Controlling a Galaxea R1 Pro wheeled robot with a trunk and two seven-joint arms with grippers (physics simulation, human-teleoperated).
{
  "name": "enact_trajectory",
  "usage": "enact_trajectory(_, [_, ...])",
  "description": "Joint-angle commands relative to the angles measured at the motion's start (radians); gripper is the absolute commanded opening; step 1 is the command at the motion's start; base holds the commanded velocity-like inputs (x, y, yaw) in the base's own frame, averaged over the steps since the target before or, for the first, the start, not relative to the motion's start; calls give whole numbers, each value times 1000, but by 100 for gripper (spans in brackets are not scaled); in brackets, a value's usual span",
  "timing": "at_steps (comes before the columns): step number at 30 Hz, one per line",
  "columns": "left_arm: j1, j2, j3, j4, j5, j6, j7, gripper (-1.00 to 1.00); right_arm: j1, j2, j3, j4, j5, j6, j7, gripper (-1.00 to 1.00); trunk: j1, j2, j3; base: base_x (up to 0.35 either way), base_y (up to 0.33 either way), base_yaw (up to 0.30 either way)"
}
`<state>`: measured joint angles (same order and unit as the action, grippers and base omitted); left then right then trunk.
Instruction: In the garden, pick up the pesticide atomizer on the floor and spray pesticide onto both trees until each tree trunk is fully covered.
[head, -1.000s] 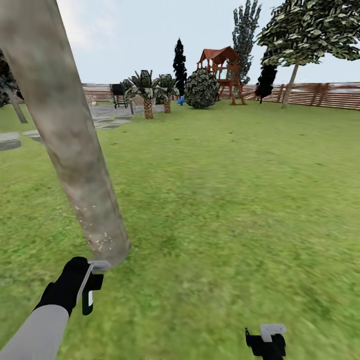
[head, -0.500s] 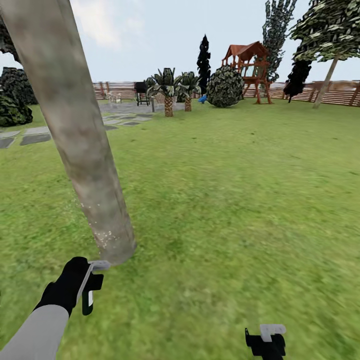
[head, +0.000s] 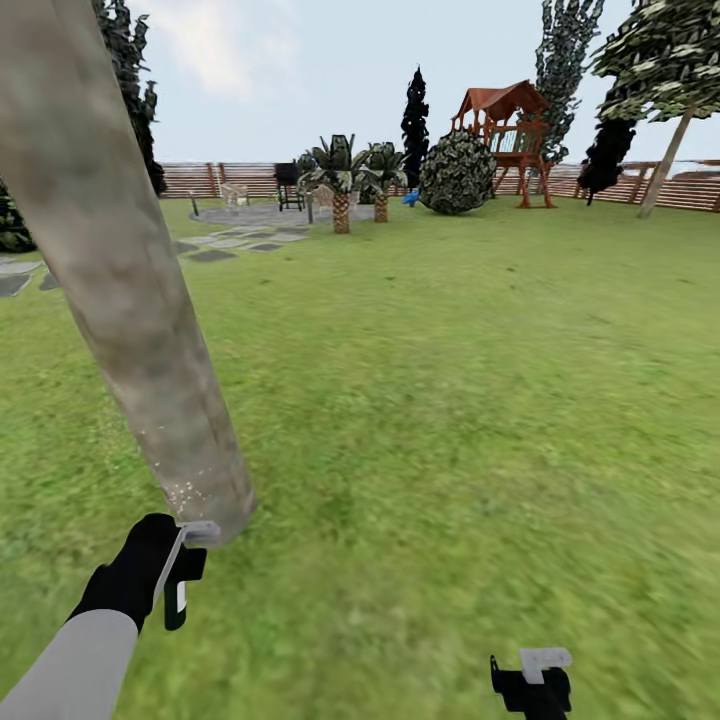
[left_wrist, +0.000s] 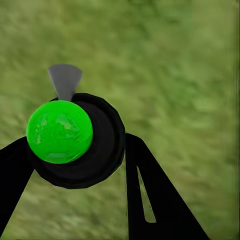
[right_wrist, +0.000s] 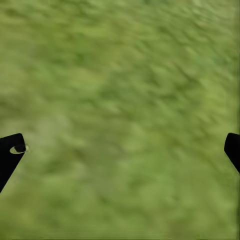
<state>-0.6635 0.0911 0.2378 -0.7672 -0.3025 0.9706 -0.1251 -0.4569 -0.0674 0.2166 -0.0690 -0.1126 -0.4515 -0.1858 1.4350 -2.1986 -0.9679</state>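
Note:
In the garden, a thick mottled grey-brown tree trunk (head: 130, 300) leans across the left of the head view. Whitish pesticide specks (head: 185, 490) dot it near its base. Just below that base, my left gripper (head: 180, 575) is shut on the pesticide atomizer (head: 200, 532), whose grey nozzle points at the trunk. From the left wrist, the atomizer (left_wrist: 60, 131) shows a bright green cap in a black ring between the black fingers (left_wrist: 150, 195). My right gripper (head: 530, 685) hangs open over grass, fingertips (right_wrist: 10, 150) far apart. Another tree (head: 665, 60) with a broad light-green crown stands far right.
Open lawn (head: 450, 400) stretches ahead and to the right. Grey stepping stones (head: 215, 245) lie at the far left. Short palms (head: 342, 190), a round bush (head: 457, 172), a wooden play tower (head: 510, 140) and a slatted fence (head: 690, 185) line the back.
The whole view has swung left, so the play tower and bush sit further right in the picture. The trunk stands a bit closer now. Both arms keep their places.

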Motion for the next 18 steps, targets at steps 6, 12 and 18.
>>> enact_trajectory(6, [-1,-1,3,-1,-11,4,-10,-100,0,0,9,0,-11,-3,-1,100,0,0,-1,166,-247,250])
enact_trajectory(12, [-1,-1,3,0,-12,4,-10,-100,0,0,9,0,-11,-3,-1,100,0,0,-1,163,-250,275])
enact_trajectory(18, [-1,-1,25,0,-12,3,-10,-100,0,0,9,1,-11,-3,-1,100,0,0,-1,166,-250,275])
